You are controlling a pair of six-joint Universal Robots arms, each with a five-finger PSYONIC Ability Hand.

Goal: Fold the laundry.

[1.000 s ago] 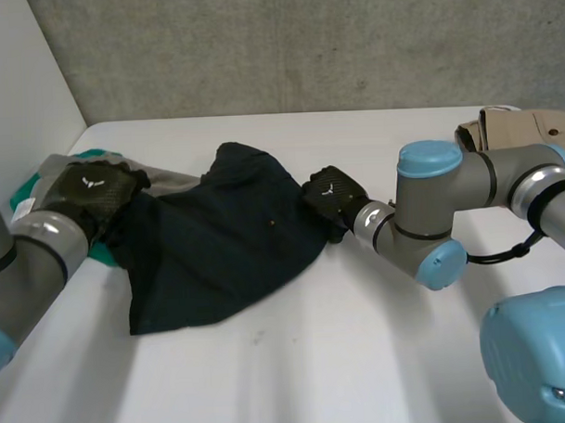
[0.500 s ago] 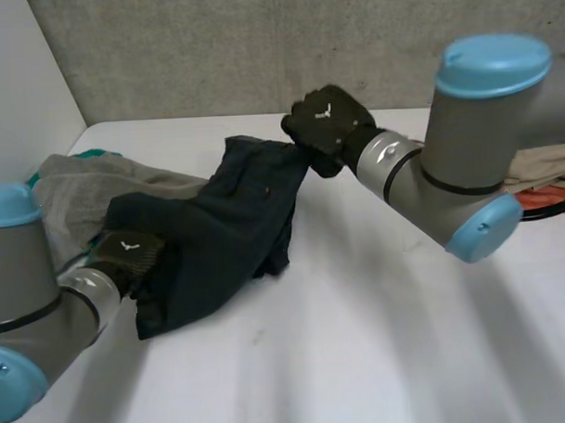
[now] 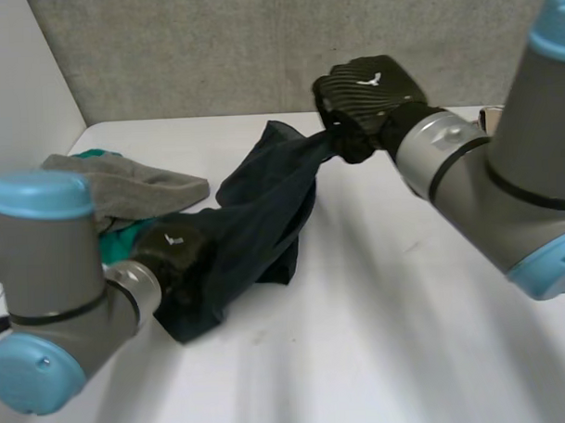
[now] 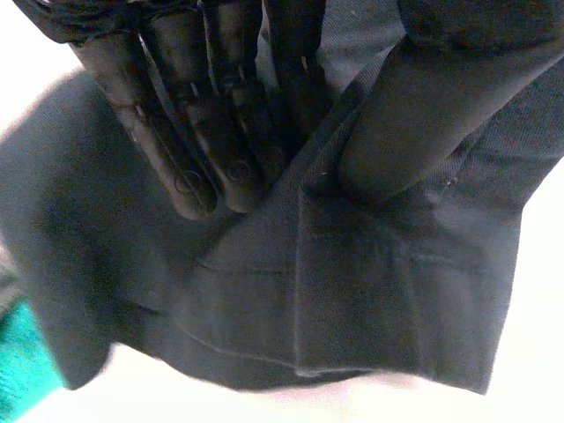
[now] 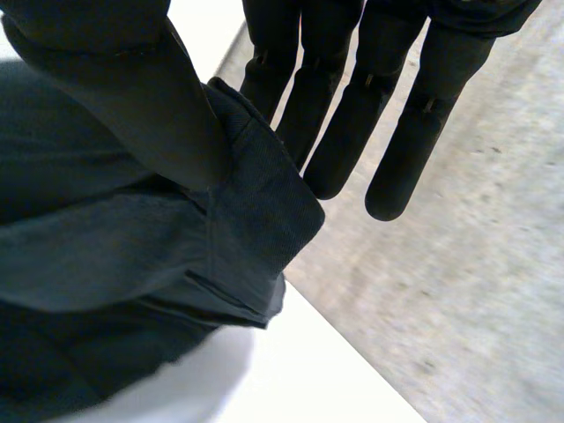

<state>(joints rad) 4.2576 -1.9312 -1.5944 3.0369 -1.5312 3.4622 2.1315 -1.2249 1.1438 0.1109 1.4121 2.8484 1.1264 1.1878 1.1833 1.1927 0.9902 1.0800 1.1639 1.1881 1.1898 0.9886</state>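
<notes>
- Right hand (image 3: 367,92) pinches the dark garment's (image 3: 264,201) hem aloft at one o'clock; left hand (image 3: 177,254) pinches its far edge low at eight o'clock.
- You should spread both hands evenly, tautening the cloth before laying it flat.

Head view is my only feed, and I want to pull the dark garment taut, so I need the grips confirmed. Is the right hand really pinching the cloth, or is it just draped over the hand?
Observer: It's pinched. In the right wrist view the right hand holds a hemmed edge of the dark garment between its thumb and its straight fingers, whose tips reach past the cloth.
Operator: And the left hand? It's half buried in fabric on my side.
Observer: Also a pinch. In the left wrist view the left hand has its fingers on one side of a stitched, folded hem and its thumb pressing on the other.
</notes>
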